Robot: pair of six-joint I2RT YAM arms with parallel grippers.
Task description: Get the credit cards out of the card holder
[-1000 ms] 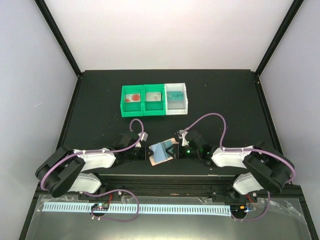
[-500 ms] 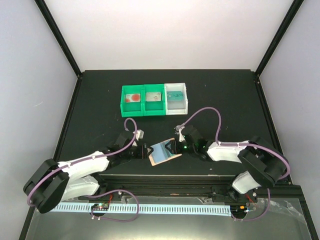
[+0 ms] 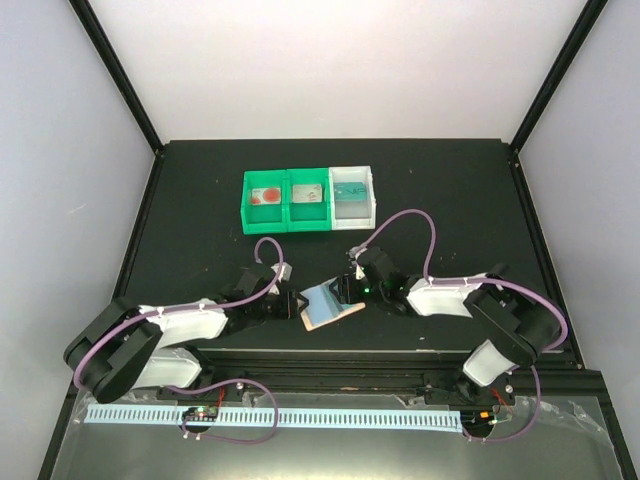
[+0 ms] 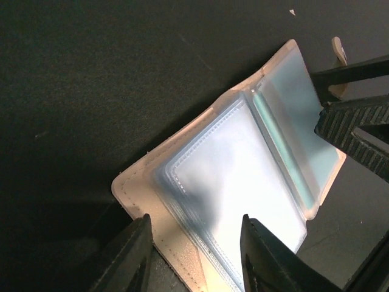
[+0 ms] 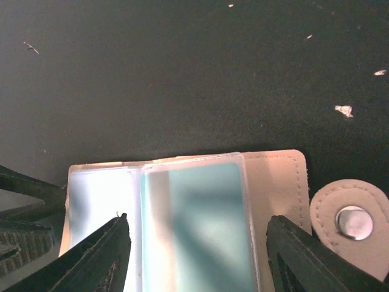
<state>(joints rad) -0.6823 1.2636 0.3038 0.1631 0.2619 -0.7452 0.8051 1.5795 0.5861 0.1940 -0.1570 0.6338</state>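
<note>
Straddling the open holder [image 3: 328, 305] by the tabletop's [image 3: 200, 200] near edge, the left gripper [image 4: 196, 222] and right gripper [image 5: 197, 220] stand spread, likely steadying it flat to free its teal card [image 4: 301, 146].

The left arm [image 3: 185, 322] and right arm [image 3: 450, 297] have black joints, white shells, looping purple cables [image 3: 400, 222] and black tool fingers [image 4: 130, 258].
</note>
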